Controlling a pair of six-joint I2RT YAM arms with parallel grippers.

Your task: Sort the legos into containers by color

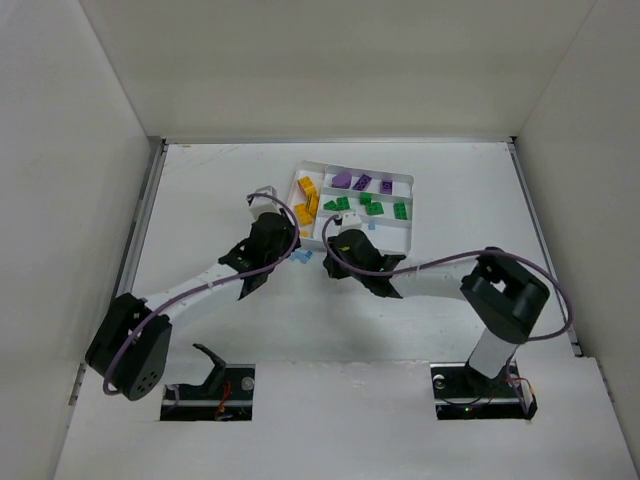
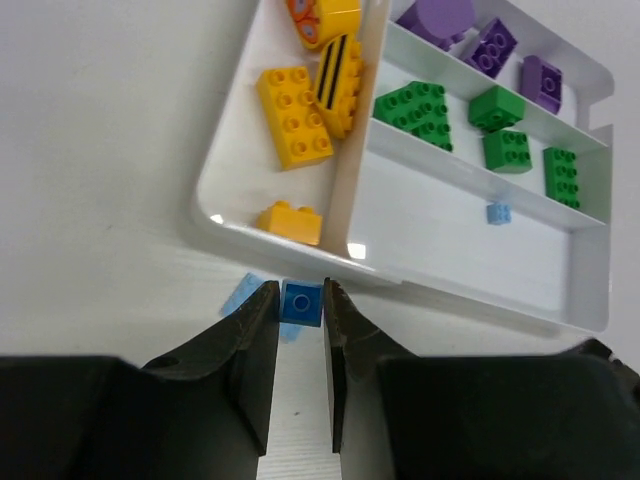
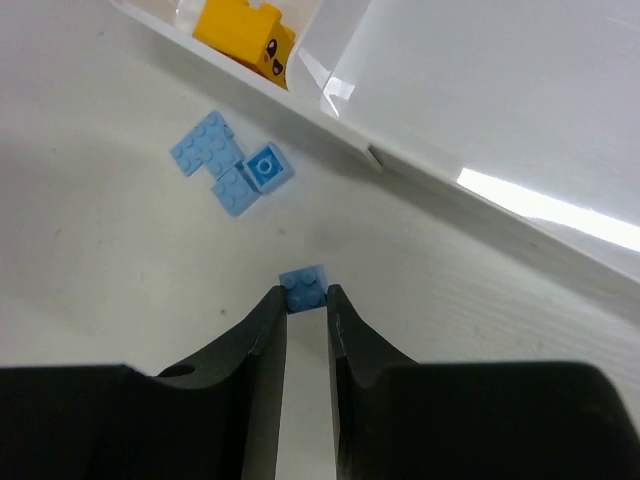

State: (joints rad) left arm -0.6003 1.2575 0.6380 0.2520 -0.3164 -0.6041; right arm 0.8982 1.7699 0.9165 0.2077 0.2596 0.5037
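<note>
The white tray (image 1: pixel 392 236) holds yellow bricks (image 2: pixel 293 115) in its end section, green bricks (image 2: pixel 415 108) in the middle strip and purple bricks (image 2: pixel 490 45) in the far strip. One pale blue brick (image 2: pixel 498 212) lies in the near strip. My left gripper (image 2: pixel 301 300) is shut on a blue one-stud brick (image 2: pixel 301 303) just outside the tray's near corner. My right gripper (image 3: pixel 305 295) is shut on a pale blue four-stud brick (image 3: pixel 304 287) at the table in front of the tray (image 3: pixel 450 100). Both grippers (image 1: pixel 288 248) (image 1: pixel 330 262) sit side by side.
Three more pale blue bricks (image 3: pixel 212 145) (image 3: pixel 267 167) (image 3: pixel 232 192) lie together on the table beside the tray's corner. A yellow brick with eyes (image 3: pixel 245 30) sits in the tray's end section. White walls enclose the table.
</note>
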